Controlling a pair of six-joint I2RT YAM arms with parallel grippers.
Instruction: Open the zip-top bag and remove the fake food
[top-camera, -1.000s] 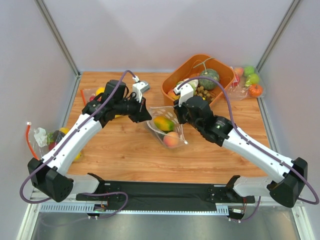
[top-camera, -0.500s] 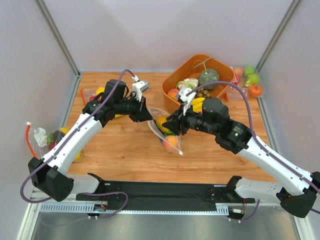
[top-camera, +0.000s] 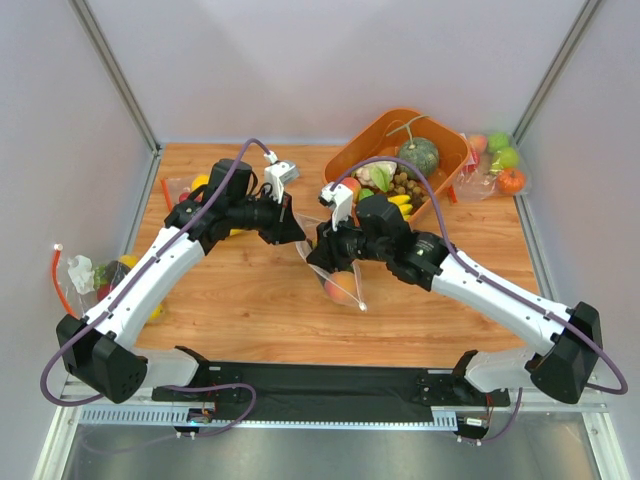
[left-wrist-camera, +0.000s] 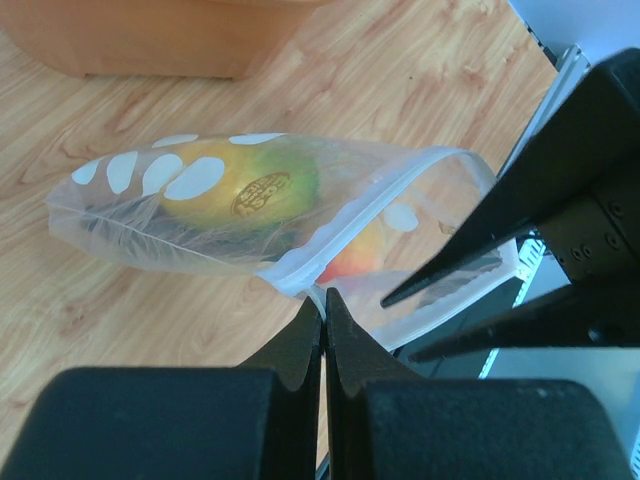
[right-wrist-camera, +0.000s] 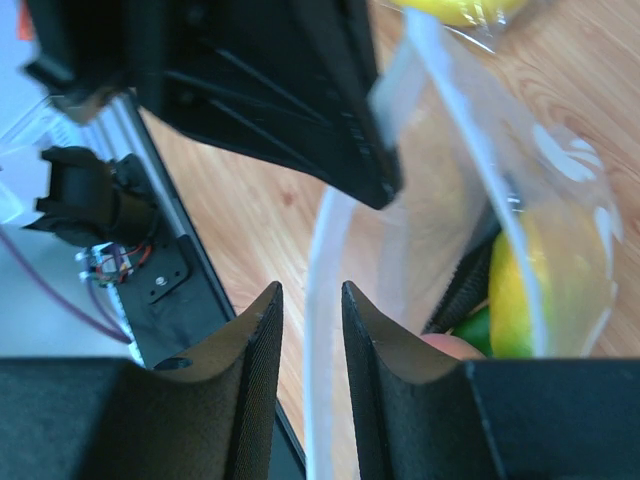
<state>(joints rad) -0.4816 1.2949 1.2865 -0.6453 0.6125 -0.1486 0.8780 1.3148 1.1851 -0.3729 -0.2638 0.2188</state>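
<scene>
The zip-top bag (top-camera: 345, 285) (left-wrist-camera: 150, 215), clear with white dots, lies mid-table with its mouth held up. My left gripper (top-camera: 298, 232) (left-wrist-camera: 323, 300) is shut on the bag's white zip strip. My right gripper (top-camera: 320, 252) (right-wrist-camera: 310, 300) is open, and the bag's other rim strip (right-wrist-camera: 318, 330) runs between its jaws with a gap on one side. Inside the bag is the fake food: a yellow-green mango (left-wrist-camera: 250, 185) (right-wrist-camera: 520, 290), a pink-orange peach (top-camera: 342, 288) (left-wrist-camera: 355, 262), and a sliver of green (right-wrist-camera: 475, 325). The right arm's fingers (left-wrist-camera: 470, 255) show as black wedges in the left wrist view.
An orange basket (top-camera: 350, 150) at the back holds a grey-green pumpkin (top-camera: 420, 155), bananas (top-camera: 400, 205) and other pieces. A clear bag of fruit (top-camera: 500, 165) lies at the back right, another (top-camera: 185, 188) at the back left. A black mat (top-camera: 320, 380) spans the front edge.
My right gripper has swung left from the basket side to the bag's mouth and opened around the rim. The bag is still open between the grippers. The left gripper has kept its hold.
</scene>
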